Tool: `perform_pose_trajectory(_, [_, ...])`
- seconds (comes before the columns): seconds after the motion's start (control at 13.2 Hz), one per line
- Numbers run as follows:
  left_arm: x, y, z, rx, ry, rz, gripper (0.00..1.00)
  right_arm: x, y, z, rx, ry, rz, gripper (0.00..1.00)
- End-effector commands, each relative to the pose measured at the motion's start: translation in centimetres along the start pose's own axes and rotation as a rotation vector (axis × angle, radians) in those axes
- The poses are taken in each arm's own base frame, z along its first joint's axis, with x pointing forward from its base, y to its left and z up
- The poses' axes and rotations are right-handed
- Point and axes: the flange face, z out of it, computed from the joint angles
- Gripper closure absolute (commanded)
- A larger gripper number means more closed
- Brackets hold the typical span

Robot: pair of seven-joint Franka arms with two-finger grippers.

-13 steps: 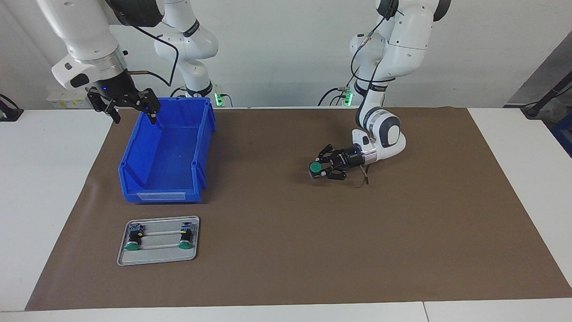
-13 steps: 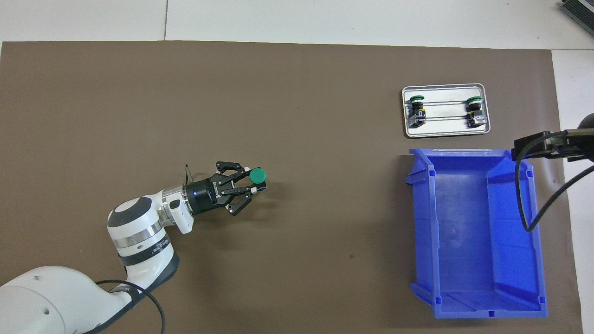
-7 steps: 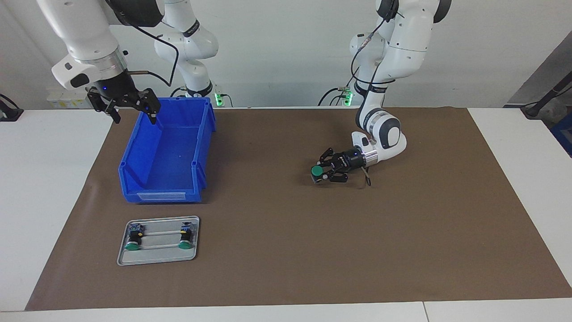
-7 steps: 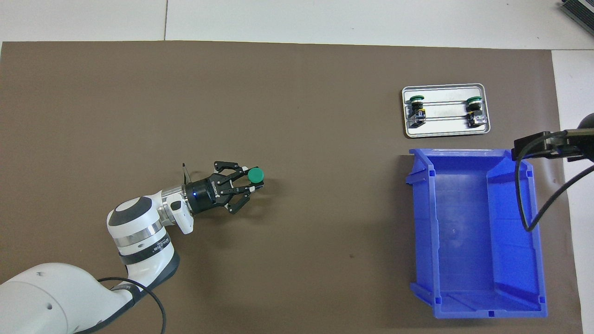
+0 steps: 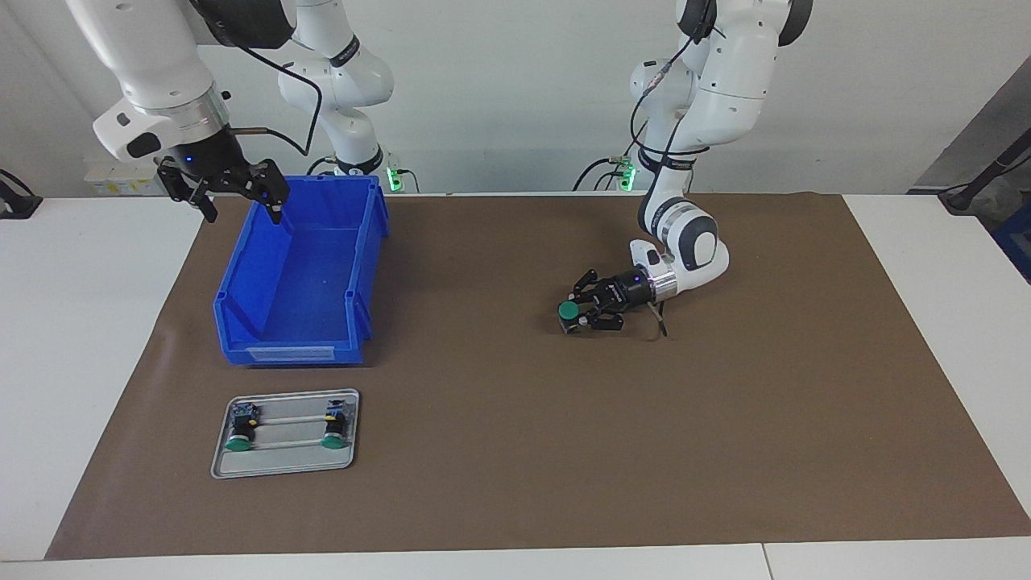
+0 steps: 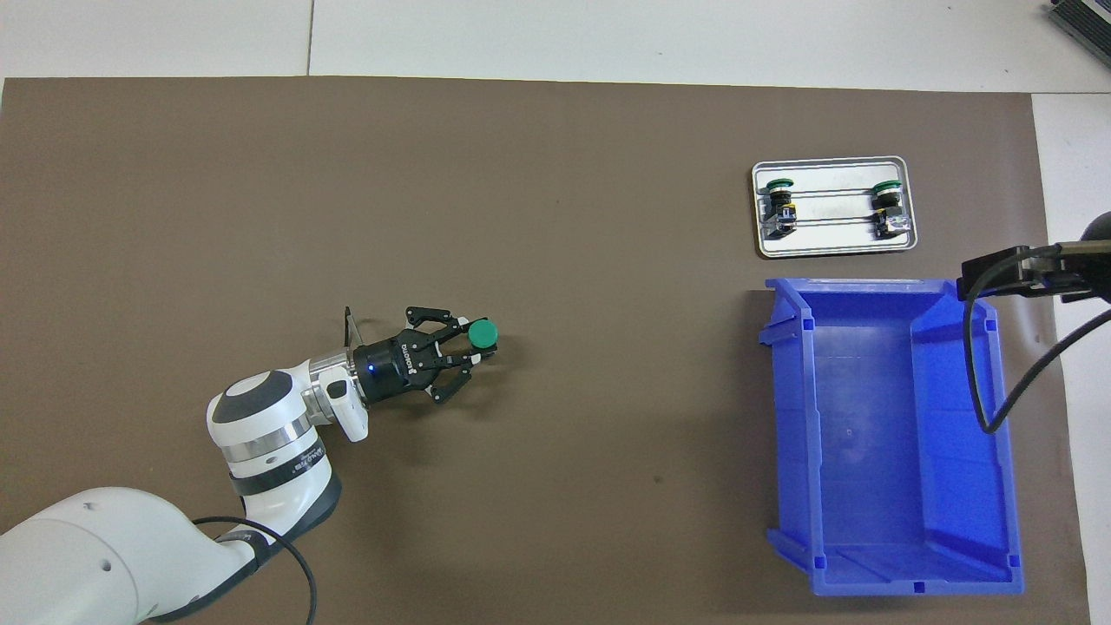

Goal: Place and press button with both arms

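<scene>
A button (image 5: 569,310) with a round green cap and a black body stands upright in my left gripper (image 5: 577,317), which is shut on its body. The gripper lies nearly level, very low over the brown mat (image 5: 515,451) at mid-table toward the left arm's end. Whether the button's base touches the mat I cannot tell. The overhead view shows the same button (image 6: 482,332) at the tips of the left gripper (image 6: 476,347). My right gripper (image 5: 242,211) hangs open and holds nothing, over the tray-side end of the blue bin (image 5: 290,352).
The blue bin (image 6: 894,284) has nothing in it and sits toward the right arm's end. Farther from the robots than the bin lies a metal tray (image 5: 286,465) holding two more green-capped buttons (image 5: 238,441) (image 5: 332,440) on their sides.
My left gripper has sunk lower toward the mat with the button, its wrist dropping. The right arm has stayed still.
</scene>
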Motion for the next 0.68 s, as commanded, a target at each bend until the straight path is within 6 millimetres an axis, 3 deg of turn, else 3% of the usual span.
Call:
perform_pose_trajectory(0.0, [-0.62,0.2,0.17,0.004,-0.008,0.018,0.7,-0.2,-0.03,-0.26,-0.003,-0.001,0.008,0.0])
perform_pose_trajectory(0.3, [-0.85,0.46,-0.03,0.003,-0.011,0.014,0.64,-0.2,-0.03,-0.26,-0.003,-0.001,0.008,0.0])
perform_pose_trajectory(0.61, [-0.96,0.57,-0.08,0.003,-0.013,0.011,0.49,-0.2,-0.03,-0.26,-0.003,-0.001,0.008,0.0])
